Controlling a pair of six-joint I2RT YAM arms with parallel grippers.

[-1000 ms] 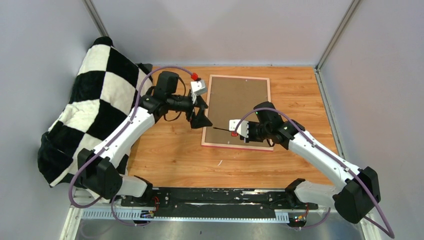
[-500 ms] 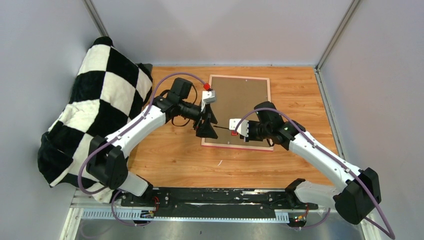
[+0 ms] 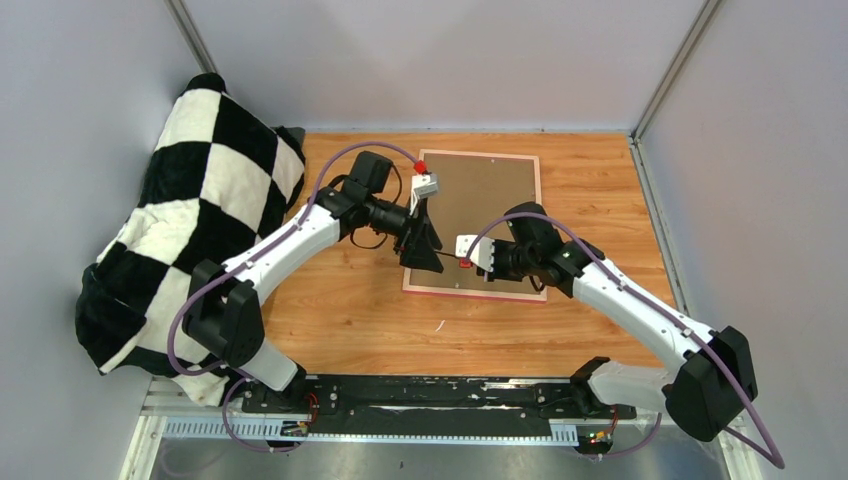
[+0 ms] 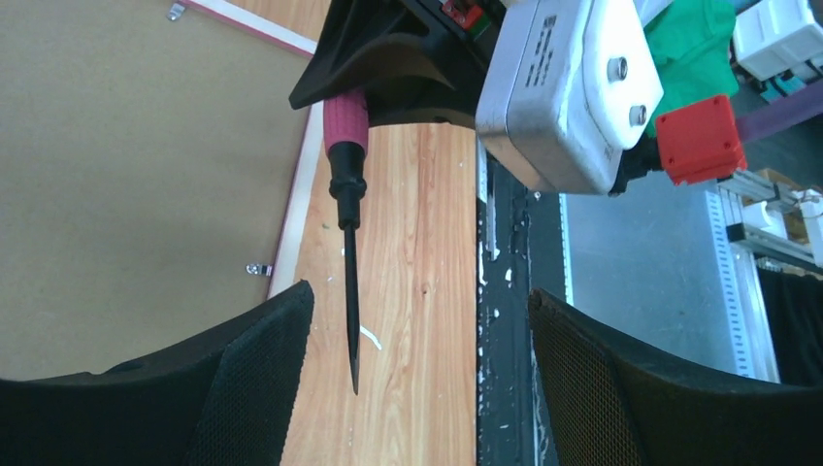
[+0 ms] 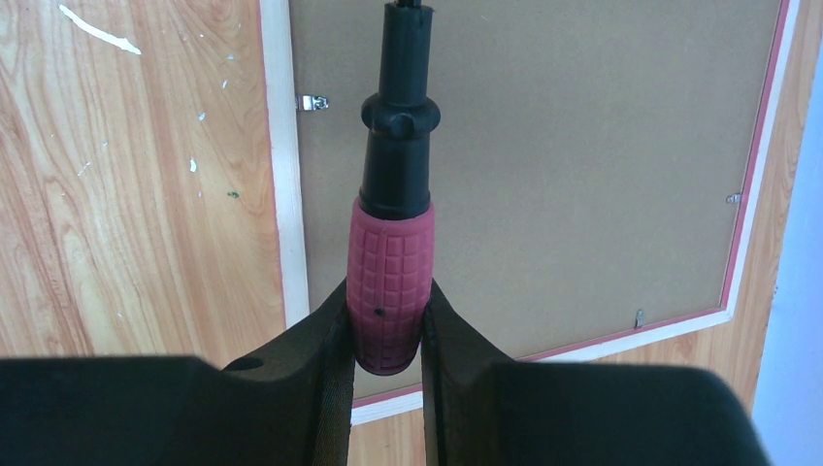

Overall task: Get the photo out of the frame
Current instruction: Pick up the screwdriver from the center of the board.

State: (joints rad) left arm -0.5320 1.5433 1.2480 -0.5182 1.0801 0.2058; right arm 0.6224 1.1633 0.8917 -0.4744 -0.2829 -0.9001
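Left gripper has swung in from 9 o'clock, jaws released but narrowing around the screwdriver the right gripper grasps; frame sits face-down at 12 o'clock, photo hidden underneath, probably the tabs next

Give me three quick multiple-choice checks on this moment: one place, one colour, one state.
1. The frame lies: A upright against the wall; B flat on the table; C on the floor.
2. The screwdriver grip is: A pink-red; B blue; C yellow.
3. The right hand is: A open, empty; B shut on a cable; C shut on the screwdriver.
Key: B, its brown backing faces up on the wood; A, ribbed pink-red handle in the wrist view; C, both fingers press the grip.
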